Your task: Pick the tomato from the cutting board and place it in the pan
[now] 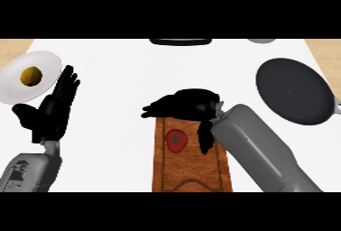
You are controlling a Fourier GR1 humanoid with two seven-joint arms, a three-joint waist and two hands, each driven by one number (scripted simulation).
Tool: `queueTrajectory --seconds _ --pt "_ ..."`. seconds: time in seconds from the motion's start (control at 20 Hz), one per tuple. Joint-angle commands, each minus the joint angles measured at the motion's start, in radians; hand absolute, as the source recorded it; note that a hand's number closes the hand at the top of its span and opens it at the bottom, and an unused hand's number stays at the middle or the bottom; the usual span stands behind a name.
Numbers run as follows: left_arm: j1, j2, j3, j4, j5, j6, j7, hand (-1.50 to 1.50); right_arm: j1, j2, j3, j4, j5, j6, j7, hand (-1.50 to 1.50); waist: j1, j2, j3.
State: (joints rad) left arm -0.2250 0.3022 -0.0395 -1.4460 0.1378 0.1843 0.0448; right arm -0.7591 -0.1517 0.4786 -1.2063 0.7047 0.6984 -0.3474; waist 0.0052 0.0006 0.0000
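A red tomato (pixel 176 140) lies on the brown cutting board (pixel 191 173) at the lower middle of the counter. My right hand (pixel 185 103) hovers over the board's far end, just beyond the tomato, fingers pointing left and relaxed. Its thumb (pixel 205 134) hangs down beside the tomato's right side, and nothing is held. The dark round pan (pixel 293 90) sits at the right, apart from the hand. My left hand (pixel 53 108) rests open at the left, fingers up.
A white plate (pixel 16 88) with a yellow-brown item (pixel 30 75) lies at the far left, behind the left hand. A dark object (pixel 180 41) and a grey one (pixel 263 40) sit at the counter's far edge.
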Motion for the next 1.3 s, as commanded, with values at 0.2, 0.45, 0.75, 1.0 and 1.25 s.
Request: queueTrajectory --seconds 0.2,0.45,0.75,1.0,1.25 --pt "-0.022 -0.021 0.016 0.000 -0.033 -0.005 0.021 0.00 -0.010 0.026 0.053 0.041 0.157 -0.039 -0.009 -1.50 -0.002 -0.001 0.000" --pt "-0.018 -0.052 -0.004 -0.003 -0.062 -0.005 0.021 0.00 -0.039 0.016 0.065 0.125 0.256 -0.098 -0.063 -1.50 0.000 0.001 0.000" --pt "-0.004 -0.037 0.056 0.001 -0.037 -0.041 0.021 0.00 0.071 0.105 0.125 0.141 0.353 -0.163 -0.018 -1.50 0.001 0.001 0.000" --pt "-0.048 -0.049 0.072 0.013 -0.050 -0.061 0.043 0.00 0.036 0.094 0.054 0.120 0.384 -0.085 -0.050 -1.50 -0.003 0.000 0.000" --pt "0.003 -0.066 0.068 -0.042 -0.071 -0.055 0.035 0.00 0.000 0.150 0.059 0.245 0.466 -0.142 -0.053 -1.50 0.002 0.000 0.000"
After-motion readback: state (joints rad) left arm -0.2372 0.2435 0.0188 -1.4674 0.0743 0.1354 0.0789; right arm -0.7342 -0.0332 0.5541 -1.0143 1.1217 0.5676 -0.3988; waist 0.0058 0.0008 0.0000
